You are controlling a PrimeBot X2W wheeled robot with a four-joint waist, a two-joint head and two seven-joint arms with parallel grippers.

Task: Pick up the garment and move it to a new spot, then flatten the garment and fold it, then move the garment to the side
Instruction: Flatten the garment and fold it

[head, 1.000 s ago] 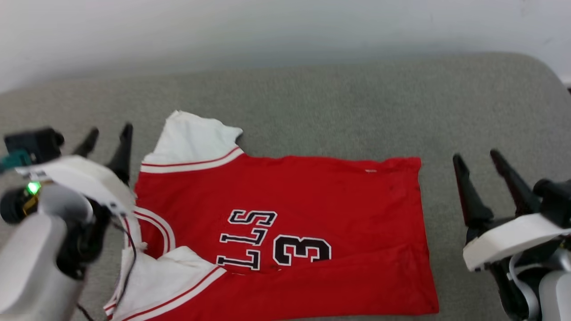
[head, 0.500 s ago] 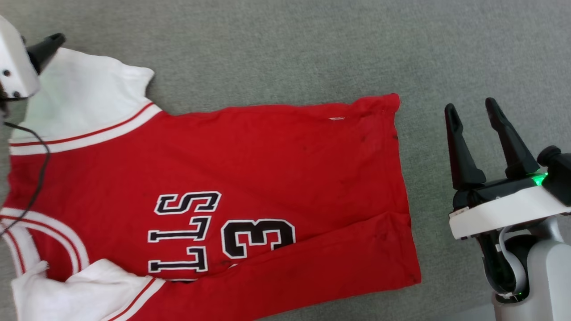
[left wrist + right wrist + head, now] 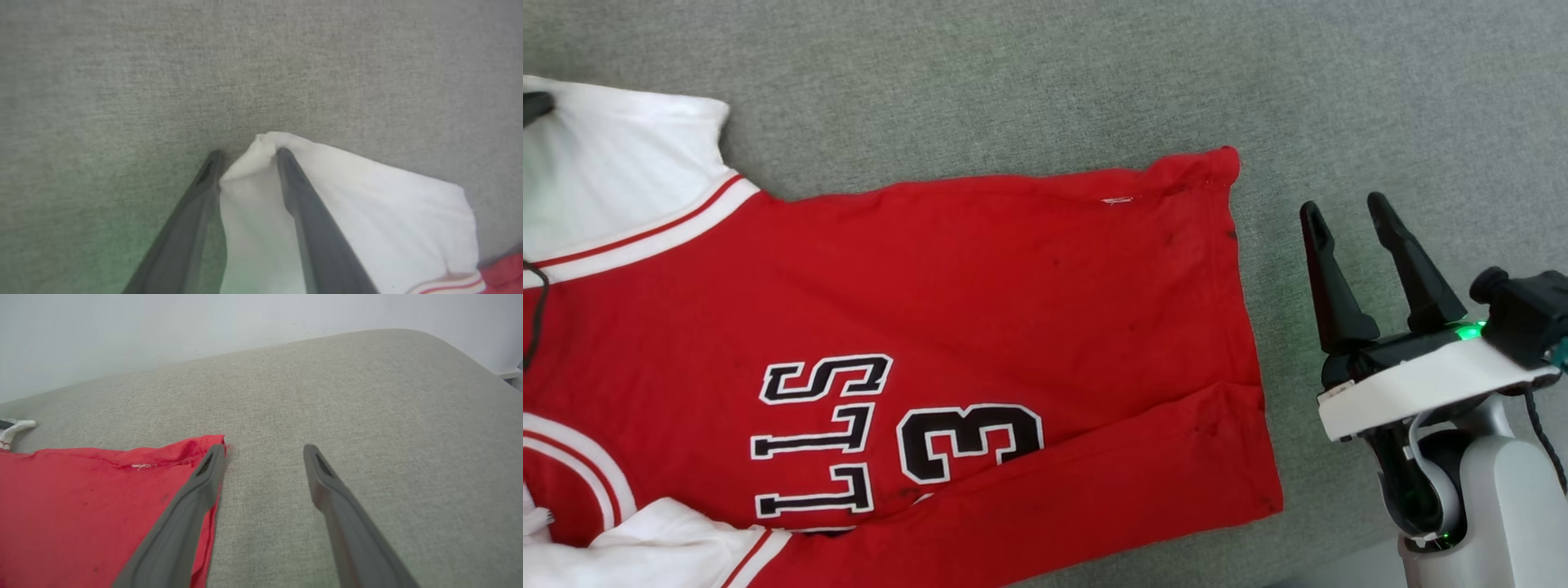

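the room is bright and the light is soft and even, so shadows are faint, just a thin dark line under the edge of the garment (image 3: pixel 980 278). its white sleeve (image 3: pixel 613 171) looks a bit too bright. a small green light (image 3: pixel 1468 331) glows on the right gripper (image 3: pixel 1344 204), and a green tint spreads low in the left wrist view. both wrist views look soft, and things go fuzzy near the bottom edge.

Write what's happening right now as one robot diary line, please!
garment: spread on grey cushion, letters up | left gripper: astride white sleeve corner | right gripper: open, beside red hem, holding nothing
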